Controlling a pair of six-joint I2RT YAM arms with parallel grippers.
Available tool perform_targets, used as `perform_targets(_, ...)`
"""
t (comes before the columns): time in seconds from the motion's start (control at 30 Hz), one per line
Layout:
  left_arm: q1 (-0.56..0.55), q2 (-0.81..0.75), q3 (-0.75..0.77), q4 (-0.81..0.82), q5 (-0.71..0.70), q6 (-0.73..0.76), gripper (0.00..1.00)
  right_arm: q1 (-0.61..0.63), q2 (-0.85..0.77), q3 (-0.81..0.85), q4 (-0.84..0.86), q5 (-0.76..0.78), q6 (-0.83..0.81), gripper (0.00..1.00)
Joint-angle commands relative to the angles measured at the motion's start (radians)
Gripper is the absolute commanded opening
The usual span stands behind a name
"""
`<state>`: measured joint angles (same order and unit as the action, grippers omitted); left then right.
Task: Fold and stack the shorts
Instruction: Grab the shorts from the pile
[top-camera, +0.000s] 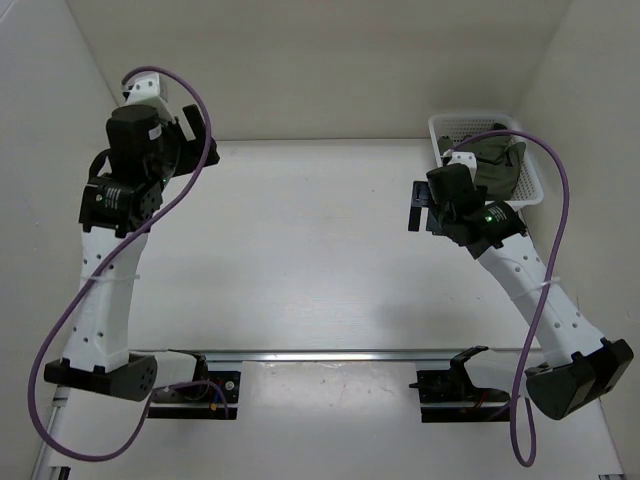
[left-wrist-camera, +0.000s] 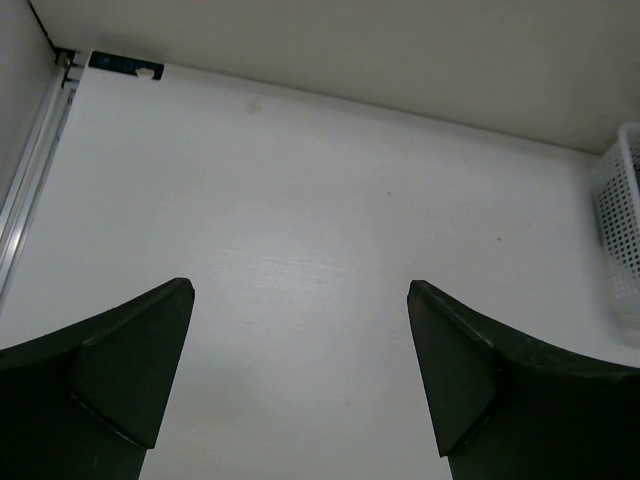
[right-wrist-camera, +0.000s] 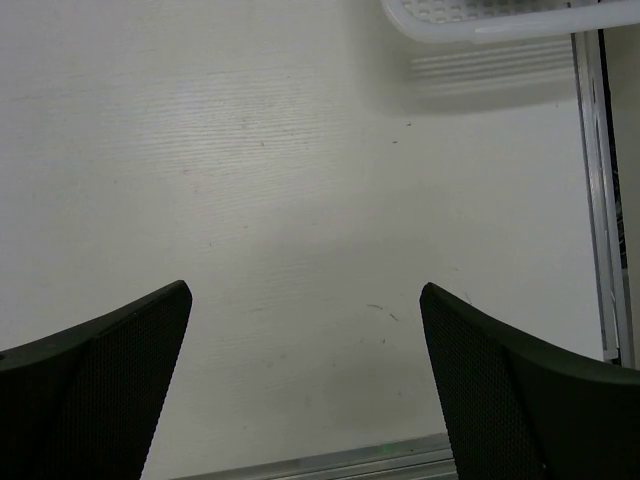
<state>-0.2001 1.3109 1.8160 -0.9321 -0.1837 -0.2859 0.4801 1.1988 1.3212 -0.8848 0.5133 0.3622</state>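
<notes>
The dark olive-green shorts (top-camera: 497, 166) lie bunched inside a white basket (top-camera: 480, 119) at the table's back right. My right gripper (top-camera: 416, 208) is open and empty, hovering over bare table just left of the basket; its wrist view (right-wrist-camera: 305, 289) shows only table between the fingers. My left gripper (top-camera: 196, 124) is open and empty, raised at the back left, far from the shorts; its wrist view (left-wrist-camera: 300, 287) shows bare table. The shorts do not show in either wrist view.
The basket's edge shows at the right of the left wrist view (left-wrist-camera: 622, 225) and at the top of the right wrist view (right-wrist-camera: 480, 22). White walls enclose the table on the left, back and right. A metal rail (top-camera: 330, 355) runs along the near edge.
</notes>
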Motion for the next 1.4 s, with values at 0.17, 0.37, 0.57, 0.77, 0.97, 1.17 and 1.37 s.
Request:
perform_targets(0.17, 0.001, -0.024, -0.029, 0.067, -0.026, 0.031, 0.99, 0.005, -0.034, 0.024, 0.026, 0.002, 0.012, 1.00)
perform_targets(0.37, 0.001, 0.027, -0.029, 0.058, 0.050, 0.021, 0.99, 0.005, -0.044, 0.024, 0.026, 0.117, 0.003, 1.00)
perform_targets(0.57, 0.060, 0.027, -0.079, 0.058, 0.154, 0.074, 0.99, -0.177, -0.018, 0.093, 0.067, 0.059, -0.017, 0.84)
perform_targets(0.77, 0.070, 0.056, -0.107, 0.049, 0.254, 0.073, 0.99, -0.497, 0.261, 0.300, 0.078, -0.286, 0.014, 0.13)
perform_targets(0.97, 0.050, 0.034, -0.182, 0.039, 0.246, 0.036, 0.99, -0.632, 0.652, 0.626, 0.069, -0.401, 0.096, 0.97)
perform_targets(1.17, 0.050, 0.063, -0.175, 0.001, 0.267, 0.016, 0.99, -0.684, 1.069, 1.006, 0.003, -0.467, 0.164, 1.00)
perform_targets(1.37, 0.041, 0.114, -0.164, -0.024, 0.234, 0.016, 0.99, -0.696, 1.281, 1.138, -0.003, -0.524, 0.210, 1.00)
